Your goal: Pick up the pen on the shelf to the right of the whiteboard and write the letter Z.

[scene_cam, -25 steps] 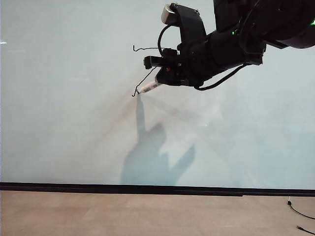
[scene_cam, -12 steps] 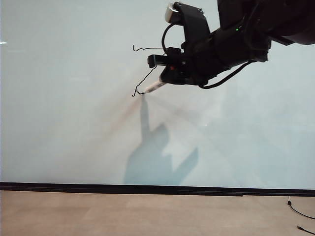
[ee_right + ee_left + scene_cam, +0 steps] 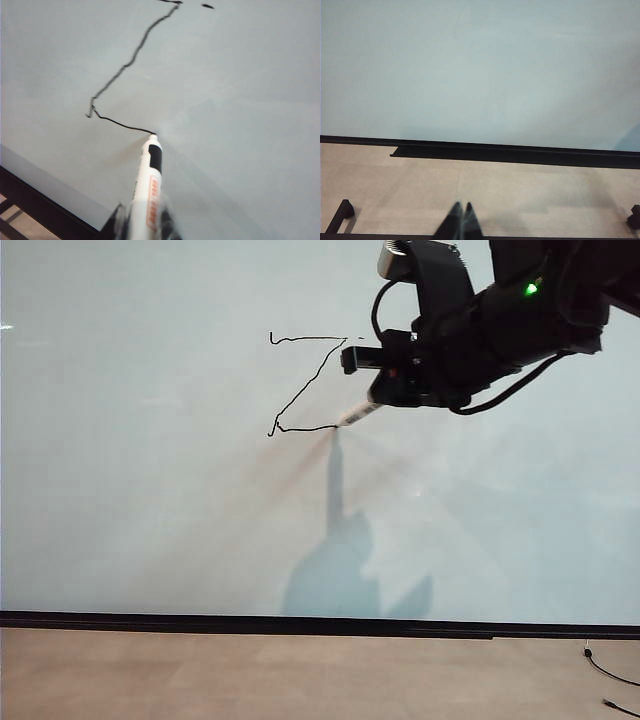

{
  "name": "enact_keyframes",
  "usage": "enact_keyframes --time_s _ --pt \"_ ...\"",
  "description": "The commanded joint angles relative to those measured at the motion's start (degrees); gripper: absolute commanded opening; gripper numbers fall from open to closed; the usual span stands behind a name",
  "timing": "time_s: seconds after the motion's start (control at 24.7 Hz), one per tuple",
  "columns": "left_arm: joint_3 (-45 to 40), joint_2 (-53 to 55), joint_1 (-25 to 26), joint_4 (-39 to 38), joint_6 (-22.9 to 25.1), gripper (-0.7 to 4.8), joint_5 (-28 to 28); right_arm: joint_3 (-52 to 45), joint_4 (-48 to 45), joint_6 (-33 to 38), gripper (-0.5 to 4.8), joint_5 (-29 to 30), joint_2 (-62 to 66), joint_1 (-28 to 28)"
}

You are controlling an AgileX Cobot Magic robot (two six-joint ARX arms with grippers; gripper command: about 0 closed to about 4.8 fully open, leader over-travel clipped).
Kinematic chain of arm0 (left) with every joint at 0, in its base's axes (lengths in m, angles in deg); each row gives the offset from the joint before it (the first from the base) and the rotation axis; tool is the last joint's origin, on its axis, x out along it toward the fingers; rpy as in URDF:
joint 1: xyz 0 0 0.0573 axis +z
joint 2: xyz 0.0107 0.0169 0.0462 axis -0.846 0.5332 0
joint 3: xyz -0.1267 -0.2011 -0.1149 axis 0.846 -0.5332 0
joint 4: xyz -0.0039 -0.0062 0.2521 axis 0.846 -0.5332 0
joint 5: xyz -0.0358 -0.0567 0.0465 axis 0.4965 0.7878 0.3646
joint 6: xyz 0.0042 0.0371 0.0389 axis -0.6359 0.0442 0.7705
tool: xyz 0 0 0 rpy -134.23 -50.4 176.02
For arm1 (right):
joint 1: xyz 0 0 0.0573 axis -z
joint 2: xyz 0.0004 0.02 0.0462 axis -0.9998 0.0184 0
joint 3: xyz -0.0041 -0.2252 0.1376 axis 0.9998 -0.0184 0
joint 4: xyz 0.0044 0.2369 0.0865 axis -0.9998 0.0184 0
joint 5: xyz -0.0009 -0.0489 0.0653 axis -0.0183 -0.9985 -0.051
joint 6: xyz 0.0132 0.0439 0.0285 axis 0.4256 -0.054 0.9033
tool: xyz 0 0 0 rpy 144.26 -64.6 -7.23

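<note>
**Pen at the end of the bottom stroke**

Pen point(image 3: 358, 415) stands tip-first against the whiteboard point(image 3: 150, 520), a slim white barrel with a red-printed label and a black band just behind its small dark tip, slanting down toward the left. Going from the left: the left claw point(image 3: 461, 220) hangs low over the tan floor point(image 3: 520, 200), its two dark fingertips pressed together on nothing, facing the board's black lower strip. On the board, the letter Z point(image 3: 305, 385) is a thin, wobbly black line: a top bar, a diagonal down to a small hook at the lower left, and a bottom bar that ends right at the pen's tip. Further right, the right claw point(image 3: 385, 390) is high in front of the board, clamped narrow around the barrel. A grey shadow falls on the board below the tip.
</note>
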Motion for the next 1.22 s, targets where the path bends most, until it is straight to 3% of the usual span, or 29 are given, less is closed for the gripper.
enact_keyframes --time_s 0.04,0.41,0.61,0.89,1.22 --pt "0.13 0.02 0.00 0.63 0.24 -0.05 0.00 -1.49 -1.33 0.07 -0.05 -2.21 -1.86 0.63" --pt "0.13 0.02 -0.02 0.63 0.24 -0.05 0.02 -2.21 -1.46 0.09 -0.05 -0.87 -2.67 0.96" --pt "0.13 0.02 -0.02 0.63 0.24 -0.05 0.00 -2.60 -0.83 -1.18 -0.05 0.04 -6.40 -2.08" --pt "0.13 0.02 0.00 0.63 0.24 -0.05 0.04 -7.72 4.44 -4.24 -0.05 -1.40 -19.91 -5.05" --pt "0.13 0.02 0.00 0.63 0.24 -0.05 0.00 -22.29 6.29 -6.29 -0.05 0.42 -40.87 -5.73"
